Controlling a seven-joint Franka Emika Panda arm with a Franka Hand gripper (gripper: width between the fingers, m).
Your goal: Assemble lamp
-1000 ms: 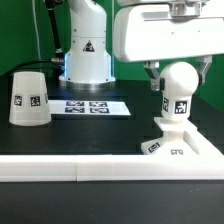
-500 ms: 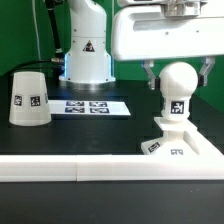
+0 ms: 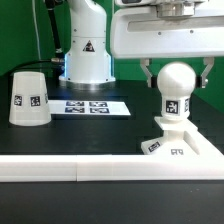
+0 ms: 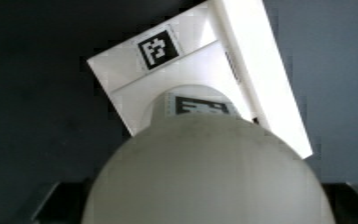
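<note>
1. Gripper [image 3: 176,80] hangs over the bulb [image 3: 178,85], spread wide. Its fingers [image 3: 148,72] press the ball on each side, holding it.
2. Bulb stands on the base [image 3: 185,145], neck down in the base's raised socket, at the exterior view's right. Shade [image 3: 28,97] sits well apart on the table [image 3: 90,135] at the exterior view's left, beside the marker board [image 3: 90,106].
3. Step in hand, prob.: seating/turning the bulb in the base, w/ the jaws gripping the bulb. Can't tell how deep the neck sits.
4. To do it well:
   - keep the jaws centred on the ball and closed evenly at its widest part, so neither pad shoves it sideways;
   - turn only about the vertical, w/o side load; the base is loose and could slide or tip;
   - if backing off instead, open first, then go straight up, clear of the ball.
5. Orientation: bulb upright, round end up, neck down, long axis approx. vertical. In the wrist view the bulb [image 4: 202,170] fills the frame end-on, w/ the base [image 4: 176,70] lying flat behind it.
6. Shade: wide rim down, narrow end up, axis vertical.
</note>
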